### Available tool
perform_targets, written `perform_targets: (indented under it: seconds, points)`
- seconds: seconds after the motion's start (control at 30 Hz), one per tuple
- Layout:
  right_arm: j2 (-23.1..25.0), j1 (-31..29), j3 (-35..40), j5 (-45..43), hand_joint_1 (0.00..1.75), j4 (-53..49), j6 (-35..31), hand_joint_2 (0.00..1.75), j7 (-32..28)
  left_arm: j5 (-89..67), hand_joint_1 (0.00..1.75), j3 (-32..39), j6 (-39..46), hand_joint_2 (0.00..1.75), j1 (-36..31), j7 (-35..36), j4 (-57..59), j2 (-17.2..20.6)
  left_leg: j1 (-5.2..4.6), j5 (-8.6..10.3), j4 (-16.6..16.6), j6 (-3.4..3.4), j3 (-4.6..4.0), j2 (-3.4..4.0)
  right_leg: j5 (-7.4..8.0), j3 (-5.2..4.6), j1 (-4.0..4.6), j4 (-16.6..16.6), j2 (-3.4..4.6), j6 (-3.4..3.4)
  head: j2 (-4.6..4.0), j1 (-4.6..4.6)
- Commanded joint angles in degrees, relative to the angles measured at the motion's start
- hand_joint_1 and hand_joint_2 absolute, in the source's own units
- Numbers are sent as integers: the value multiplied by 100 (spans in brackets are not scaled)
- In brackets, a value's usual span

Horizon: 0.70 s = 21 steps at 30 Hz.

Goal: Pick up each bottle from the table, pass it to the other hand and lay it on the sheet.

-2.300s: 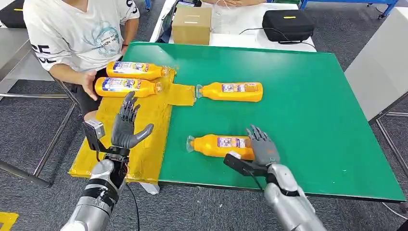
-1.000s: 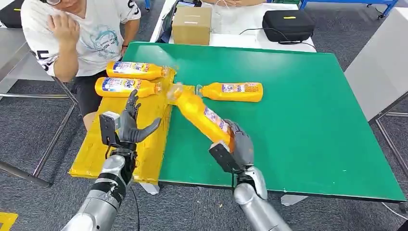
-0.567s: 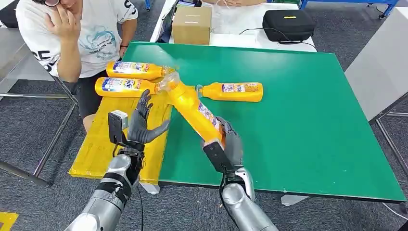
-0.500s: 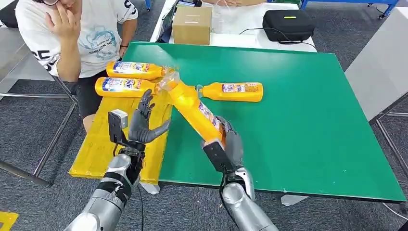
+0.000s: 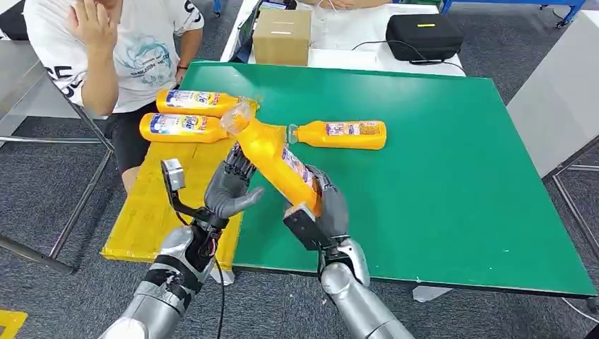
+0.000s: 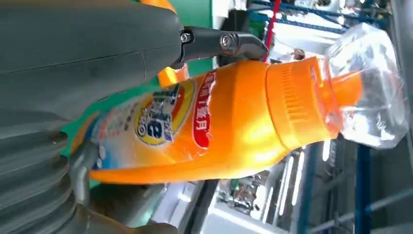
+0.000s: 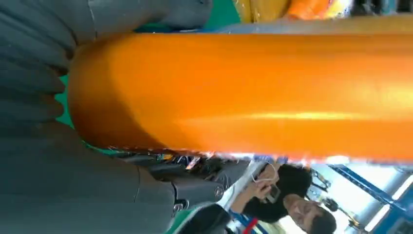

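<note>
My right hand (image 5: 326,212) grips the base of an orange bottle (image 5: 272,157) and holds it tilted above the table's front left, with its clear cap (image 5: 236,116) pointing toward the sheet. My left hand (image 5: 229,187) is spread beside the bottle's middle. In the left wrist view a finger (image 6: 229,43) lies along the bottle (image 6: 219,122) and the thumb sits on the other side, not closed round it. The right wrist view has the bottle's body (image 7: 243,92) in my right hand (image 7: 58,165). Two orange bottles (image 5: 198,103) (image 5: 182,128) lie on the yellow sheet (image 5: 162,212).
One more orange bottle (image 5: 342,134) lies on the green table (image 5: 452,162) behind the held one. A person (image 5: 113,49) sits at the far left by the sheet. A cardboard box (image 5: 281,37) and a black case (image 5: 422,35) stand on the white table behind.
My right hand has lifted the bottle off the table and swung it left. My left hand has moved right and reached the bottle's side. The person has raised a hand to the head.
</note>
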Motion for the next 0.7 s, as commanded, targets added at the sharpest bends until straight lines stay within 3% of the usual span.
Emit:
perform_targets:
  seconds: [0.03, 0.4, 0.43, 0.53, 0.57, 0.7]
  points:
    - [53, -517, 481, 193, 175, 855, 85, 175, 100, 61, 0, -454, -82, 175, -85, 54, -131, 210, 8, -7, 2, -10, 15, 14, -2, 12, 8, -1, 13, -12, 0, -2]
    - [236, -640, 945, 722, 175, 1220, 190, 175, 437, -559, 0, -564, 805, 175, -288, 57, 232, 205, 3, -3, 0, -7, 8, 4, -3, 5, 3, 2, 3, -10, 0, 0]
    - [270, -618, 1000, 765, 175, 1201, 167, 175, 463, -1036, 0, -669, 1457, 175, -405, 73, 450, 193, 4, -2, 0, -7, 6, 1, -2, 4, 4, 0, 0, -8, 0, 0]
    - [298, -572, 1051, 766, 175, 1077, 105, 175, 475, -1478, 0, -758, 2070, 175, -643, 55, 898, 157, 3, 0, -1, -5, 5, -4, -2, 4, 3, 0, -5, -7, 0, 0]
    - [299, -566, 1053, 757, 175, 1067, 117, 175, 477, -1489, 173, -753, 2084, 175, -661, 70, 945, 151, 7, -4, 2, -10, 11, -1, -5, 10, 7, 1, -3, -12, 0, -2]
    - [253, -483, 1053, 629, 175, 877, 144, 175, 454, -1544, 175, -550, 2349, 175, -756, -113, 1323, 124, 4, -2, -1, -7, 11, 0, -3, 8, 3, -1, 0, -9, 0, -2]
